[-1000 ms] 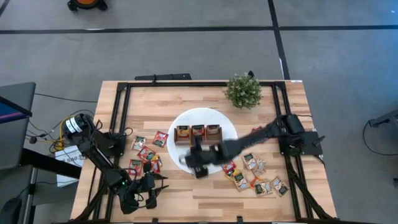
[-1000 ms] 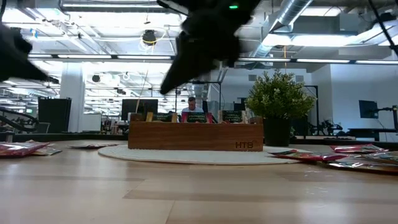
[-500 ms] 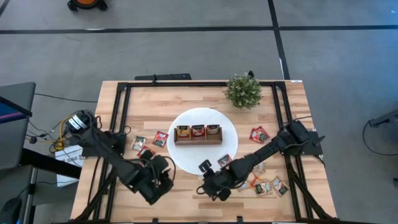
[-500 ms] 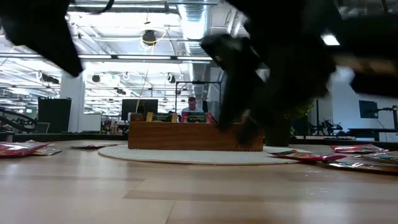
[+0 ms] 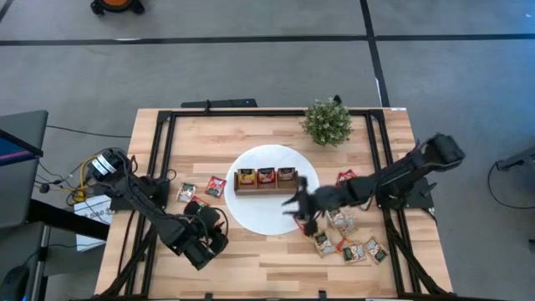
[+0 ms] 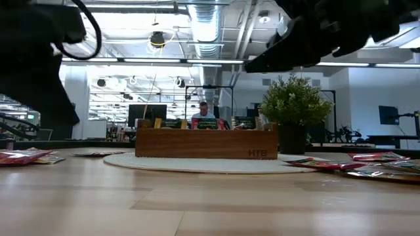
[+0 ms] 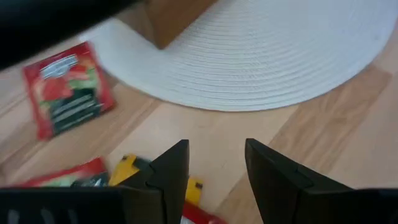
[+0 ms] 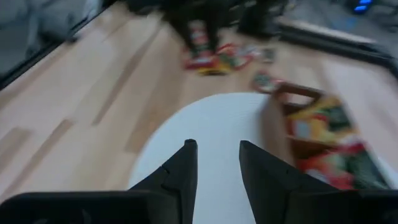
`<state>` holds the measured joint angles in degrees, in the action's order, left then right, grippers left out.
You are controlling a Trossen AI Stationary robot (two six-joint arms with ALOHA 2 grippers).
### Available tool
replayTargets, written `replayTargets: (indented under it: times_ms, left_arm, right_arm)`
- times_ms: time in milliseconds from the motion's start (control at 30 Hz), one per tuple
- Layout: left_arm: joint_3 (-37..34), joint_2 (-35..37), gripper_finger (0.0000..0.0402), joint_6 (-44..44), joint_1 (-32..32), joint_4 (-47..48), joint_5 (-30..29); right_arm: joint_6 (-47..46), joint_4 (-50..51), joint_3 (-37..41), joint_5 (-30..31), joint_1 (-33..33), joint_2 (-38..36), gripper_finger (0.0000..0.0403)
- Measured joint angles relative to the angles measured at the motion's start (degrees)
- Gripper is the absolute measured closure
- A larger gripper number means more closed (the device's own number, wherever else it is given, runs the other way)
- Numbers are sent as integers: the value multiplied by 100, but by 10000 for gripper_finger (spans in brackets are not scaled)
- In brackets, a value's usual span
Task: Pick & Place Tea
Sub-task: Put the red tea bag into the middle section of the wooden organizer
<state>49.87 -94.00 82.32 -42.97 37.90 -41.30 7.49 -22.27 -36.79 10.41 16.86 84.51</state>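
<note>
Since half a second earlier, the right gripper (image 5: 303, 209) had swung back from the front of the table up to the white disc's (image 5: 259, 219) right edge, while the left gripper (image 5: 211, 232) had barely shifted from its spot at the front left.

From above, the wooden box (image 5: 266, 180) sat on the disc with sachets standing in its three compartments. Loose tea sachets (image 5: 347, 238) lay scattered to the right of the disc, and another cluster of sachets (image 5: 201, 194) lay on the left, between the disc and the left arm. A small green plant (image 5: 328, 121) stood at the back of the table. Only the right gripper's jaws could be read from here.

At table height, the box (image 6: 206, 143) stood on the disc with the plant (image 6: 296, 108) just to its right; flat sachets (image 6: 374, 167) lay along the tabletop at both sides. Dark arm shapes hung across the upper corners. A person (image 6: 202, 111) sat far back in the room.

Past the left wrist, the two fingers (image 7: 171, 171) stood spread with nothing between them, over bare wood near the disc's rim (image 7: 261, 68); a red sachet (image 7: 67, 87) lay flat beside the disc.

Past the right wrist, the fingers (image 8: 180, 174) stood apart and empty above the disc (image 8: 211, 130), with the box (image 8: 323, 134) and its sachets close by.
</note>
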Motion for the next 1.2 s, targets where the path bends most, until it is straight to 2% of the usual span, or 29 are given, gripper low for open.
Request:
replayTargets:
  times_ms: [167,367,500,667,800,933,1033,1200]
  left_arm:
    - [-472,2,280,-1109,359,-805,-92]
    - [-538,447,358,-2230,1336,-330,371]
    - [-538,940,395,-2327,1766,161,461]
    - [-581,1140,400,-1182,1861,932,289]
    - [-972,1100,400,-439,1959,762,322]
    - [-1453,1086,400,-471,2176,-8,546]
    - [-1738,1078,400,-944,2341,-749,725]
    - [-1786,1095,400,-1805,2332,-1420,1828]
  right_arm:
    - [-416,-858,659,0,-399,-297,292]
    - [-446,-854,761,-15,-333,-175,292]
    - [-424,-854,769,-15,-72,-172,292]
    - [-501,-961,760,5,323,-221,292]
    - [-496,-1150,765,3,537,-214,292]
    - [-550,-1302,765,7,564,-214,292]
    - [-654,-1300,765,24,562,-214,292]
    - [-743,-1298,765,22,576,-214,292]
